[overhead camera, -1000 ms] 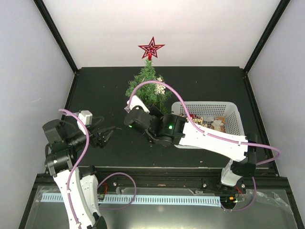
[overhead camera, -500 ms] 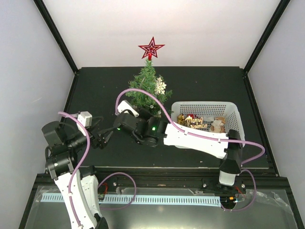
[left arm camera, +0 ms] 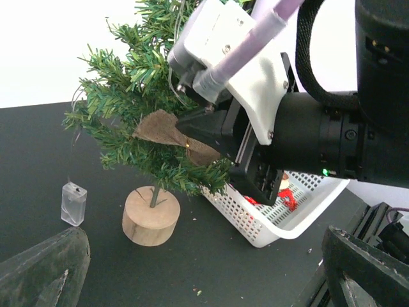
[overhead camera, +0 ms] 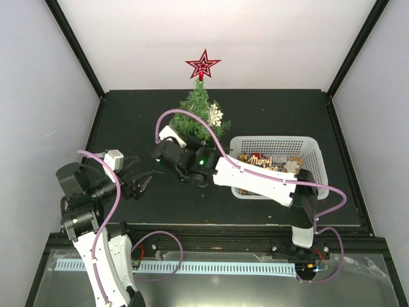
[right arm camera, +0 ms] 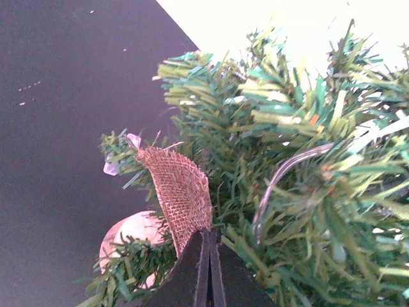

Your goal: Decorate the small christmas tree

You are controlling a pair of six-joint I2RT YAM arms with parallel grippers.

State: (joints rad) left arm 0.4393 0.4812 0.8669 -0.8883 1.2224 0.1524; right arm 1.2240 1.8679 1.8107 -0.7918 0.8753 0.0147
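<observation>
The small christmas tree (overhead camera: pixel 198 115) is standing on its round wooden base (left arm camera: pixel 151 215) at the back of the black table (overhead camera: pixel 128 121), just left of the white basket (overhead camera: pixel 300 146). It is already wearing a red star (overhead camera: pixel 203 66) on its tip and a white snowflake (overhead camera: pixel 215 115) on its right flank. And here is the change: over the last second the right arm has been swinging left, away from the basket, dipping towards the front and now curling back in against the tree's lower left side. The right gripper (right arm camera: pixel 208 246) is arriving with its fingers pressed tight together, pinching a scrap of brown burlap (right arm camera: pixel 181 195), and that burlap is now pushing in among the lowest needles, right above the base. So by my reading this is the placing step, with the ornament touching the branches but not yet let go. It is looking floppy, so it may be slipping off unless it gets tucked deep into the bristles. A small clear block (left arm camera: pixel 73 204) is hanging by a thread from a branch just beside the base. Further out, the left gripper (overhead camera: pixel 142 182) is hovering near the front left, well apart from the tree, its fingers (left arm camera: pixel 41 268) spread wide and holding nothing, barely shifting all this while.
</observation>
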